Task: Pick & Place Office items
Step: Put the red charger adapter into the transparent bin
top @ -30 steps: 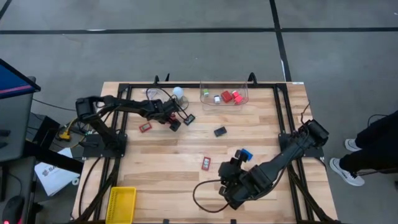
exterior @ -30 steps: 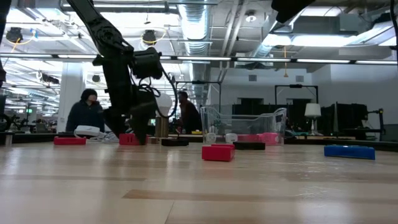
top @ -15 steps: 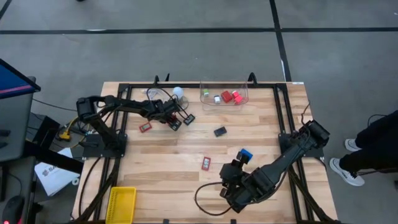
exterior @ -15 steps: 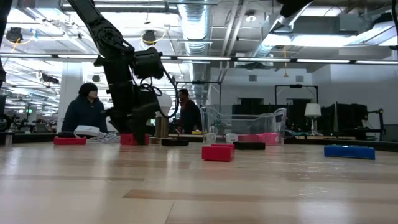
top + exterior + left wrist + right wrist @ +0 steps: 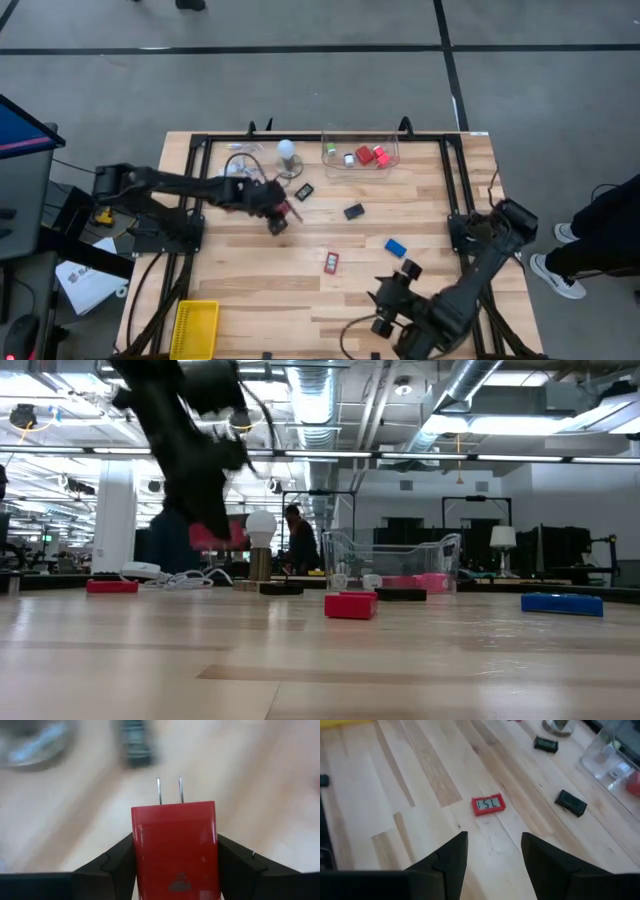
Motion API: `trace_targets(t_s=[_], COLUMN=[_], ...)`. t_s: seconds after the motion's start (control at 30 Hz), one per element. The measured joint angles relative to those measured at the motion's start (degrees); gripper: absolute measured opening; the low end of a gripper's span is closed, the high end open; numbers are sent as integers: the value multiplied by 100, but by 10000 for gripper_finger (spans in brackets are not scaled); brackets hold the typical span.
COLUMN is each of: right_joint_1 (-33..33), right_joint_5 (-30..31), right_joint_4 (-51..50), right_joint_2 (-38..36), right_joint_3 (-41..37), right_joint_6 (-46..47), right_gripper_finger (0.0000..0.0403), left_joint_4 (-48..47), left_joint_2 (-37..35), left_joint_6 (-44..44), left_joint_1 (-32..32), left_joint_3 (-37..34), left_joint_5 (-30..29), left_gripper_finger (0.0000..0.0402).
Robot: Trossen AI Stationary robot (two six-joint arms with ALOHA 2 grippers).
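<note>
My left gripper (image 5: 280, 214) hangs over the table's left-middle, shut on a red block with two metal prongs (image 5: 175, 845); the low view shows that block (image 5: 216, 537) above the wood. My right gripper (image 5: 492, 845) is open and empty near the table's near edge (image 5: 392, 292). Lying flat on the table are a red block with a display (image 5: 488, 804) (image 5: 331, 262), a blue block (image 5: 396, 247), two black blocks (image 5: 353, 211) (image 5: 304, 191) and another red block (image 5: 111, 586). The clear bin (image 5: 360, 156) holds red, white and green blocks. My left gripper pinches the red block by its two long side faces (image 5: 137, 855), one finger (image 5: 117, 862) on each side, coming from above. The pronged end (image 5: 170, 792) points away from the gripper. The block is lifted clear of the table.
A white bulb on a round base (image 5: 287, 152) and a coiled cable (image 5: 245, 152) sit at the far edge, left of the clear bin. A yellow bin (image 5: 195, 328) stands at the near left corner. People show in the room beyond the table.
My left gripper has risen from the table, carrying the red block up clear of the wood, and has moved a little toward the near edge. My right arm has drawn back toward the near edge, away from the blue block.
</note>
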Motion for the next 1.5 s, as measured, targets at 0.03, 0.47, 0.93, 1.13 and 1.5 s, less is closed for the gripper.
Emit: trace_targets(t_s=[0.03, 0.47, 0.93, 1.13, 1.5], right_joint_1=[70, 390, 434, 429, 429], right_joint_5=[103, 863, 1340, 1391, 1449], right_joint_4=[-12, 63, 55, 221, 218], right_joint_2=[2, 8, 4, -1, -1], right_joint_3=[-2, -371, -761, -878, -917], right_joint_6=[67, 639, 1015, 1057, 1089], right_gripper_finger=[177, 176, 176, 177, 177], left_joint_4=[-58, 2422, 2659, 2379, 1982], left_joint_2=[-160, -58, 2012, 2470, 3461], left_joint_6=[-11, 556, 1687, 2164, 2538], left_joint_1=[-183, -1088, 1079, 1492, 2051], left_joint_3=[0, 118, 2658, 3627, 4464], left_joint_5=[-3, 683, 1703, 1892, 2189], left_gripper_finger=[204, 204, 205, 205, 205])
